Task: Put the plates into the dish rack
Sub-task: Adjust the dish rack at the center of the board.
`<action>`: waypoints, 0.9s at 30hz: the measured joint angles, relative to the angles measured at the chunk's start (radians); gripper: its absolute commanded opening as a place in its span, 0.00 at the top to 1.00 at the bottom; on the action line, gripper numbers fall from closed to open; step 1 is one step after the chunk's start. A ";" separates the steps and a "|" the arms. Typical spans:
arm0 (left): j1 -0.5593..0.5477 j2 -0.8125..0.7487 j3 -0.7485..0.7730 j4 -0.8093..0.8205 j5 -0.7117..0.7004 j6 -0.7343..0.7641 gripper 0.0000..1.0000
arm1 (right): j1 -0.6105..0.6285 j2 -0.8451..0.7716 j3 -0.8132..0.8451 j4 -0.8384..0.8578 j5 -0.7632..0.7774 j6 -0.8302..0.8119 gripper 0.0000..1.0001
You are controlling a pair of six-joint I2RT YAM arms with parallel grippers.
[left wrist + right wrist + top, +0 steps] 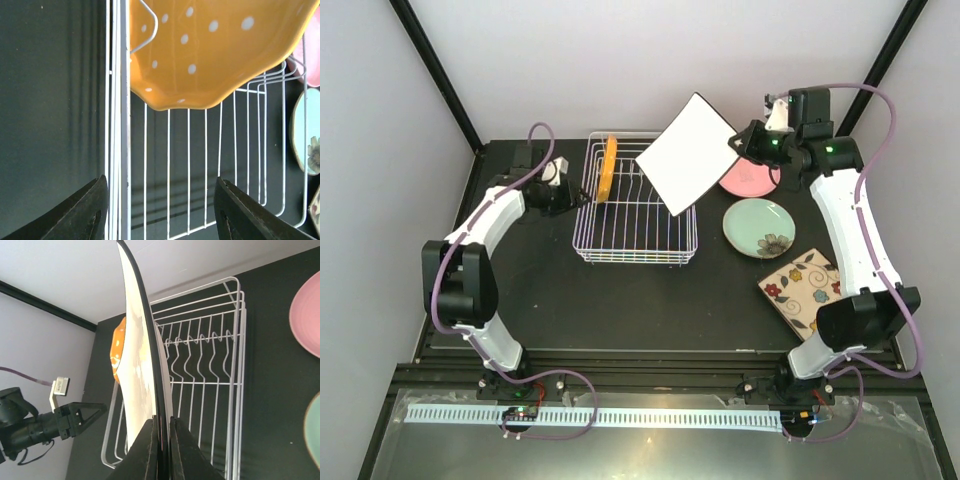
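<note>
My right gripper (738, 145) (162, 435) is shut on the edge of the plain white square plate (688, 152) (140, 355), which hangs tilted above the dish rack's (635, 260) (220, 370) right side. A small orange plate (609, 167) (210, 50) stands upright between the tines at the rack's left end. Beside the rack's left rim (120, 125), my left gripper (565, 197) (162, 200) is open and holds nothing. To the right of the rack, a pink plate (745, 180), a pale green flowered plate (760, 227) and a cream floral square plate (807, 287) lie flat on the table.
The black table ends at white walls behind and at both sides, with black frame posts (435, 70) in the back corners. My right arm (855, 235) reaches along the table's right side, past the three flat plates.
</note>
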 measured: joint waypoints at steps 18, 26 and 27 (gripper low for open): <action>-0.036 0.021 -0.035 0.000 -0.160 0.019 0.58 | 0.068 0.129 0.148 -0.090 0.141 -0.044 0.99; -0.074 0.080 -0.035 0.000 -0.185 0.027 0.69 | 0.100 0.142 0.176 -0.105 0.166 -0.046 0.99; -0.077 0.084 -0.035 0.000 -0.186 0.027 0.76 | 0.102 0.145 0.182 -0.110 0.169 -0.046 0.99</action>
